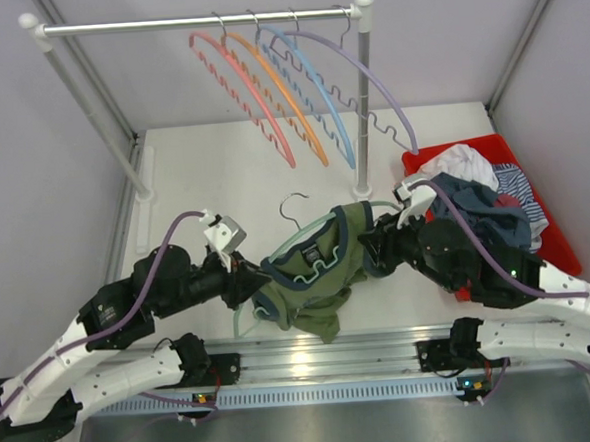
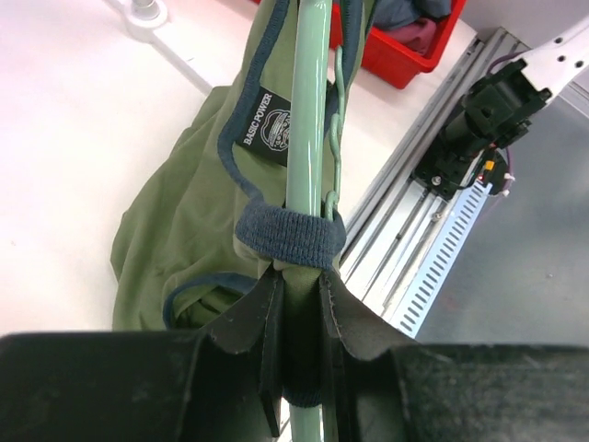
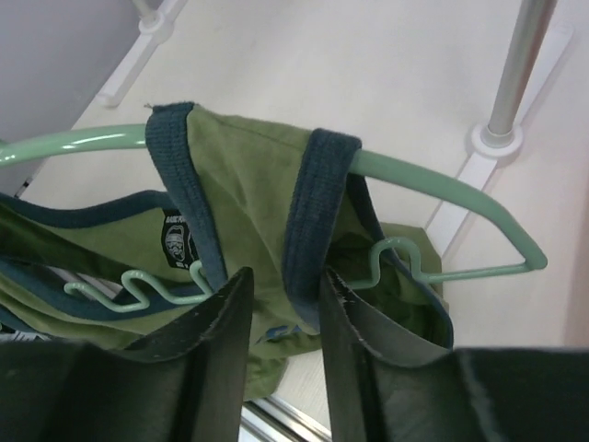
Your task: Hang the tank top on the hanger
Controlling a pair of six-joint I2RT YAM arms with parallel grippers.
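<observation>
Top view: tank top [image 1: 314, 290] sits mid-table [image 1: 222, 175], between the two arms, draped over the hanger [image 1: 323, 261]. The hanger's metal hook points toward the rack [image 1: 203, 21]. Left gripper [image 1: 246, 279] is at the shirt's left edge, right gripper [image 1: 369, 249] at its right edge. Jaw state is not readable from this view.

Left wrist view only: left gripper [image 2: 299, 304] is clamped tight on the hanger [image 2: 306, 120] arm. A navy shoulder strap wraps the arm just above the fingertips. The rest of the tank top [image 2: 175, 239] hangs down onto the table. A black neck label [image 2: 267, 129] reads "BASIC POWER".

Right wrist view only: the other navy strap is looped over the hanger [image 3: 433, 180] arm, with the tank top [image 3: 248, 175] spread along it and the wavy lower edge showing in front of the cloth. The strap drops between the fingers of the right gripper [image 3: 285, 313]. The fingers stand somewhat apart with cloth between them; cannot tell whether they pinch it. A rack post foot [image 3: 497, 138] is behind.

Containers: red bin [image 1: 556, 235] at the table's right side, seen whole only from the top. It holds a white cloth [image 1: 462, 163], a dark blue garment [image 1: 480, 215] and a striped piece [image 1: 516, 182], piled loosely.

The rack carries a pink hanger [image 1: 252, 93], an orange hanger [image 1: 287, 96] and a blue hanger [image 1: 323, 99].
</observation>
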